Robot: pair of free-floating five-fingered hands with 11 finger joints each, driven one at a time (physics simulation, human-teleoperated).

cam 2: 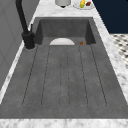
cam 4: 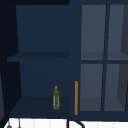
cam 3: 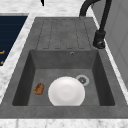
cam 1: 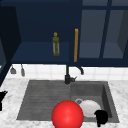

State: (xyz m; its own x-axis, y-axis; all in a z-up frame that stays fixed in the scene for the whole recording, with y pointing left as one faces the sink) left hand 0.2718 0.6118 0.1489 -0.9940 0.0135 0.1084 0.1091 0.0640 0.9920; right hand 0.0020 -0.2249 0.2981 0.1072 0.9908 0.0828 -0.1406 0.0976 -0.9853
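A black right hand (cam 1: pixel 101 117) hangs at the near right corner of a grey sink (cam 1: pixel 110 100), just beside a white plate (cam 1: pixel 88 108) that lies flat in the basin — whether its fingers are spread or curled cannot be told from the front view. The left hand (cam 1: pixel 2 98) shows at the far left edge of the same view, over the marble table (cam 1: pixel 10 110), well apart from the sink; its fingers cannot be made out either.

In the right side view the plate (cam 3: pixel 66 91) rests on the basin floor, near the drain (cam 3: pixel 82 80), with a small brown sponge (cam 3: pixel 39 88) lying to its left. A red ball (cam 1: pixel 67 115) sits at the near edge of the sink in the front view, just left of the plate. A black tap (cam 1: pixel 68 75) stands behind the basin. Above, on the lower shelf of an open dark-blue cabinet (cam 4: pixel 42 57), a green bottle (cam 4: pixel 56 98) stands upright — just left of an orange door handle (cam 4: pixel 76 97).
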